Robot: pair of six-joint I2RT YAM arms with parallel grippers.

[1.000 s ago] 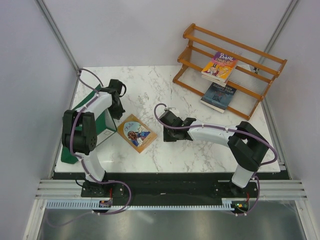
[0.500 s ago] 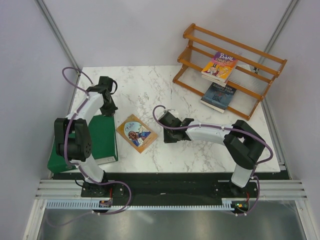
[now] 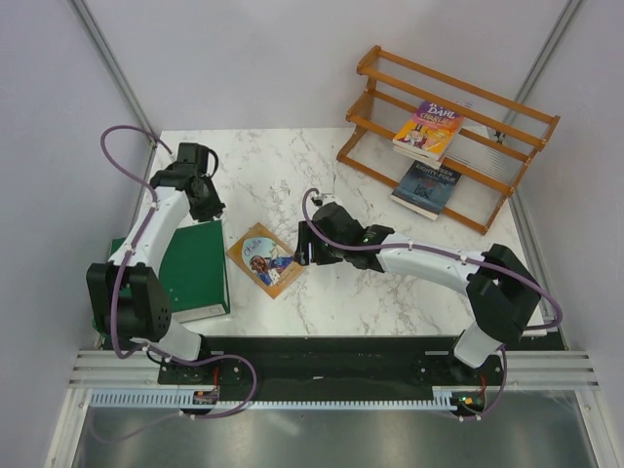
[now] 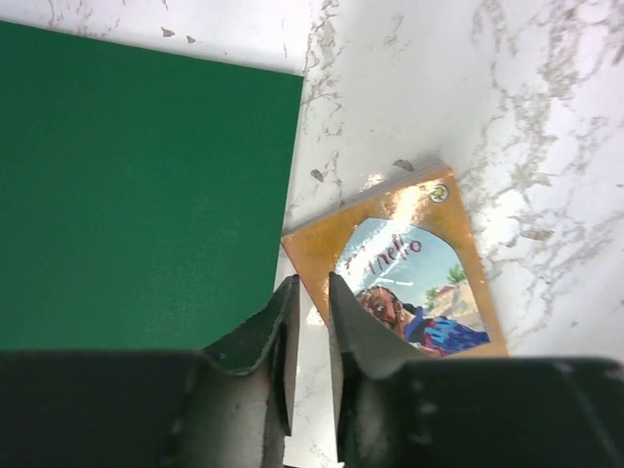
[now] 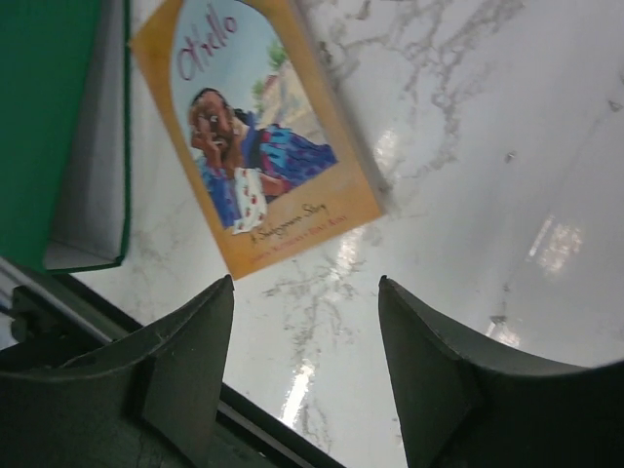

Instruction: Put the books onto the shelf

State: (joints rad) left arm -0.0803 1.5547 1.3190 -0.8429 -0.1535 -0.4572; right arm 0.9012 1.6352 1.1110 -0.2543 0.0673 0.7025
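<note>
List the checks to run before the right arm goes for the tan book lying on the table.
1. Right gripper open: ok.
2. Tan book flat, apart from green binder: not ok, one corner is right up against it.
3. Tan book between the right jaws: not ok, it lies ahead of them.
4. Left gripper holds nothing: ok.
5. Shelf has free slats beside the purple-and-yellow book and dark blue book: ok.

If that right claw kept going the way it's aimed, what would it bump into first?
Most likely the tan Othello book, lying flat on the marble table just ahead of the open right gripper. It also tilts downward, so it may touch the table first; depth is unclear.
</note>
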